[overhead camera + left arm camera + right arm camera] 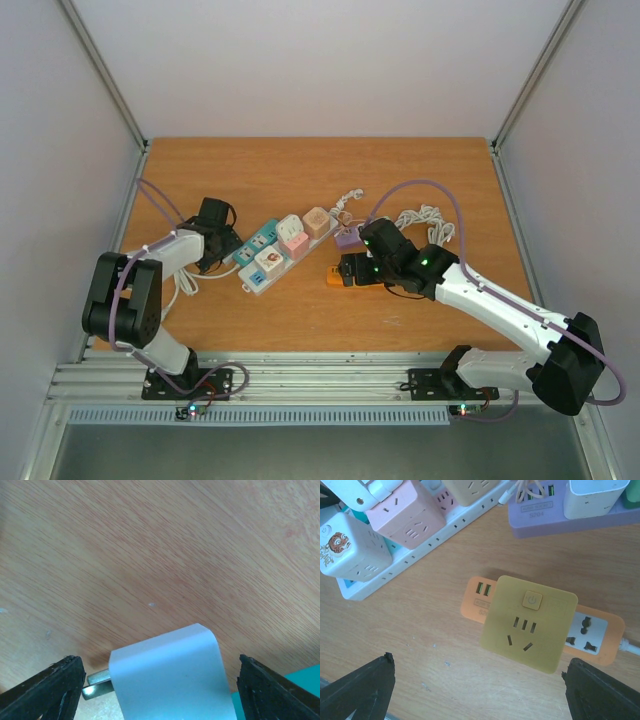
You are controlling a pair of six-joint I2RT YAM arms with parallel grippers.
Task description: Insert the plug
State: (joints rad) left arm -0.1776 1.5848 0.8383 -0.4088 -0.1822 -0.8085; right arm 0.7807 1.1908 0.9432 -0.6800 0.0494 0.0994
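Note:
A white plug point(167, 675) lies on the wooden table with its metal prongs point(97, 684) pointing left. My left gripper point(157, 664) straddles it, open. There is a clear gap to the right finger, while the prongs almost reach the left finger point(50, 687). In the top view the left gripper point(213, 245) sits at the left end of a teal power strip point(262, 265), hiding the plug. My right gripper point(479, 660) is open and empty, hovering over a yellow cube socket point(530, 622) seated on an orange power strip point(475, 602). From above, the right gripper point(352, 268) covers that strip.
The white power strip point(420, 555) carries white, pink and beige cube adapters. A purple strip point(560, 517) with a white charger lies behind the orange one. A coiled white cable point(425, 222) rests at the back right. A teal corner point(305, 685) shows beside the plug.

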